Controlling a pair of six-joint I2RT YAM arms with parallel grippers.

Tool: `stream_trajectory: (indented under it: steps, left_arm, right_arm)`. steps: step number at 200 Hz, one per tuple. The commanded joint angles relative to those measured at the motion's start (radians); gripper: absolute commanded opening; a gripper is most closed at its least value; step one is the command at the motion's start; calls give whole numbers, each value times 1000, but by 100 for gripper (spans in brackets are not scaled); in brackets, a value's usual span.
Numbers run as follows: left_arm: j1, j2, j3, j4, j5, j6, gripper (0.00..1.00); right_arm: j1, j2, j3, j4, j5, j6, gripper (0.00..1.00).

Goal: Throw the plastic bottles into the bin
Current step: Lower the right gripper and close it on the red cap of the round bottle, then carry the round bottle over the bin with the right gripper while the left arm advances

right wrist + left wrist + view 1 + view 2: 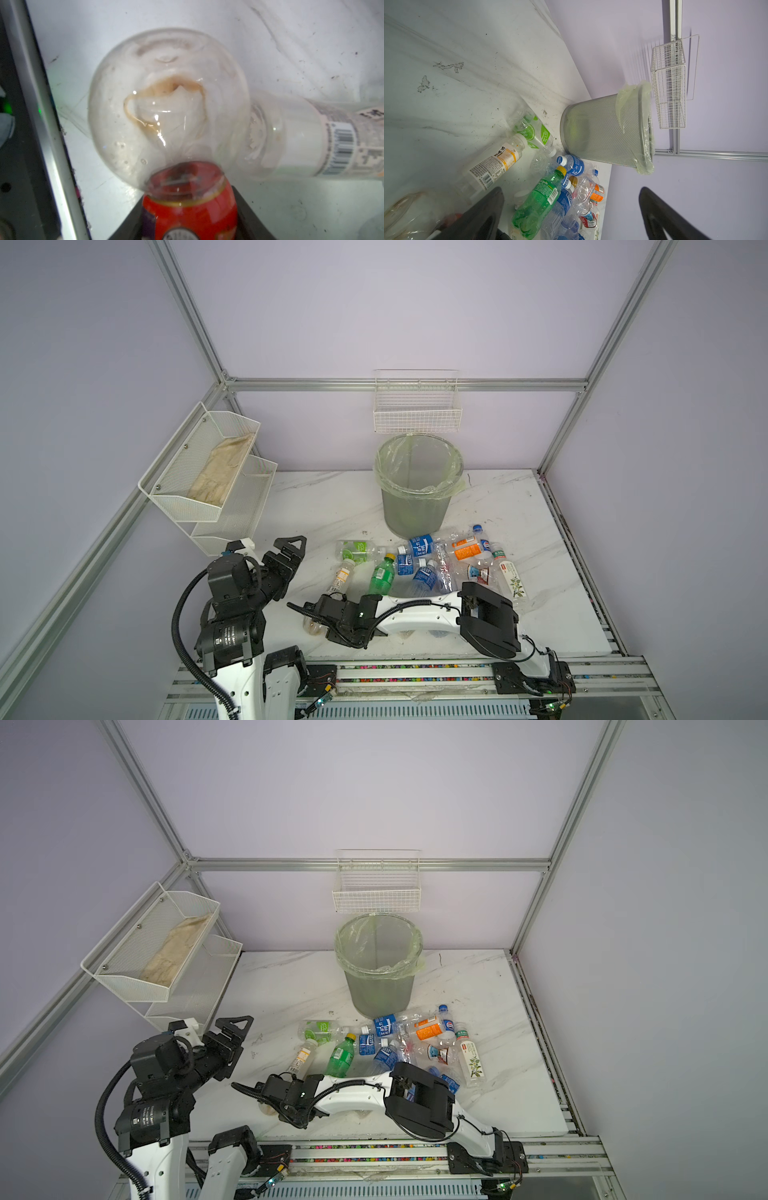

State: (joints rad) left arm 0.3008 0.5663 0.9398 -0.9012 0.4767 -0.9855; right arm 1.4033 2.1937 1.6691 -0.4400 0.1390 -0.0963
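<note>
Right wrist shows bulbous, clear, red-labelled bottle (168, 104).

Cropped by the right wrist view's edge: clear round-bottomed plastic bottle with red label (189, 209), cap end unseen. Just beside it, clear white-labelled bottle (301, 141), also cropped, print blurred.

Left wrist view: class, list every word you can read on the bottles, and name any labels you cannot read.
"Sprite": on the green bottle.
White-labelled bottle: print and barcode too small to read.
Blue-labelled bottle: lettering too blurred to read.
</note>
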Motion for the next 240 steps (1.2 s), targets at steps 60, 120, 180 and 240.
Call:
stream_trajectory:
  steps: [60, 120, 180, 240]
  left_arm:
    - [0, -2, -11, 25, 14, -1, 100]
    - [0, 3, 13, 22, 2, 7, 100]
    - [-1, -3, -6, 39, 18, -7, 100]
    - [-6, -42, -103, 75, 89, -44, 100]
  right_arm:
    - [32, -108, -13, -17, 1, 43, 35]
    - [44, -331, -94, -21, 80, 129, 26]
    - [45, -714, -341, 50, 235, 242, 23]
    - [43, -1087, -406, 64, 567, 315, 22]
